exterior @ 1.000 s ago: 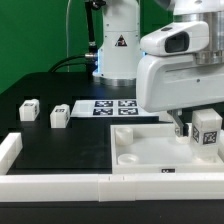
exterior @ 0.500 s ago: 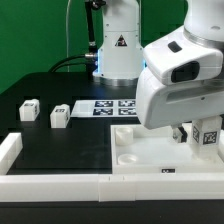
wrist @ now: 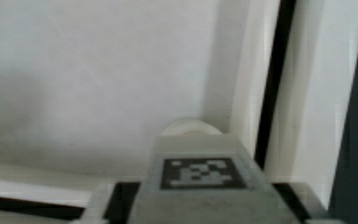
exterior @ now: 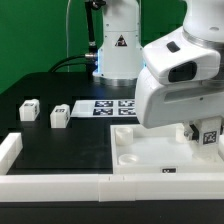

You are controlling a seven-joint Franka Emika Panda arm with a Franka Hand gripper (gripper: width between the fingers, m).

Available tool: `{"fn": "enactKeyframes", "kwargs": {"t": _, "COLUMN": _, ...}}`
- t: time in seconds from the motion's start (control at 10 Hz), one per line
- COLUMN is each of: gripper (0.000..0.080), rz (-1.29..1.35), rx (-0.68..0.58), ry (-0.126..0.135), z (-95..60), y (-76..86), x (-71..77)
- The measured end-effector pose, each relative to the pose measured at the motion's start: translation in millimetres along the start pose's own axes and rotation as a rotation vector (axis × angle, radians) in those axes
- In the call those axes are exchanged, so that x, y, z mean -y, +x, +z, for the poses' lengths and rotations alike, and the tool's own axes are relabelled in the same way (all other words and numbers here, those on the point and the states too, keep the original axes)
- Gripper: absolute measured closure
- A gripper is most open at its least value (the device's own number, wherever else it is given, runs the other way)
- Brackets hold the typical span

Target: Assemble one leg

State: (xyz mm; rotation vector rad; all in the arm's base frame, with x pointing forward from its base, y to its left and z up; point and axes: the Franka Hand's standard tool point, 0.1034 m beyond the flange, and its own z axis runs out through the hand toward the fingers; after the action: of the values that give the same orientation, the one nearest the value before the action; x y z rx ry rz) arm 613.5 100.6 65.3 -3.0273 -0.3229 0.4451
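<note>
At the square panel's point(exterior: 140, 152) three o'clock edge, my hand point(exterior: 205, 135) grips one leg point(wrist: 199, 172) near a corner hole point(wrist: 190, 127); seating it remains.

Plain green backdrop point(exterior: 35, 40) fills the far side, seen at the exterior view's left. Matte black table point(exterior: 70, 145) spreads in front of it, far edge to near. Flat on it, far of centre, the marker board point(exterior: 100, 107). Even bright light, only soft shadows
</note>
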Motion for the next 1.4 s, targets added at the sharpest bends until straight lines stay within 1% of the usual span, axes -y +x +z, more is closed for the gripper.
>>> {"fn": "enactKeyframes", "kwargs": {"t": 0.2, "gripper": 0.0526, "rz": 0.218, "rx": -0.003, "ry": 0.006, "z": 0.3, "y": 0.5, "x": 0.6}}
{"fn": "enactKeyframes", "kwargs": {"t": 0.3, "gripper": 0.0526, "rz": 0.345, "rx": -0.017, "ry": 0.018, "z": 0.3, "y": 2.5, "x": -0.6}}
{"fn": "enactKeyframes", "kwargs": {"t": 0.5, "gripper": 0.0526, "rz": 0.665, "rx": -0.047, "ry": 0.029, "z": -0.8, "y": 6.7, "x": 3.0}}
{"fn": "enactKeyframes", "kwargs": {"t": 0.7, "gripper": 0.0525, "rz": 0.885, "rx": -0.070, "ry": 0.059, "z": -3.3, "y": 12.8, "x": 5.0}}
{"fn": "enactKeyframes", "kwargs": {"t": 0.9, "gripper": 0.0525, "rz": 1.120, "rx": -0.104, "ry": 0.099, "z": -6.2, "y": 17.7, "x": 6.9}}
{"fn": "enactKeyframes", "kwargs": {"t": 1.1, "gripper": 0.0525, "rz": 1.371, "rx": -0.092, "ry": 0.121, "z": -6.1, "y": 18.0, "x": 11.2}}
{"fn": "enactKeyframes", "kwargs": {"t": 1.2, "gripper": 0.0525, "rz": 1.417, "rx": -0.086, "ry": 0.128, "z": -5.6, "y": 18.1, "x": 12.6}}
{"fn": "enactKeyframes", "kwargs": {"t": 1.3, "gripper": 0.0474, "rz": 1.416, "rx": -0.086, "ry": 0.128, "z": -5.4, "y": 18.1, "x": 13.0}}
{"fn": "enactKeyframes", "kwargs": {"t": 1.4, "gripper": 0.0474, "rz": 1.378, "rx": -0.088, "ry": 0.125, "z": -5.4, "y": 18.1, "x": 13.0}}
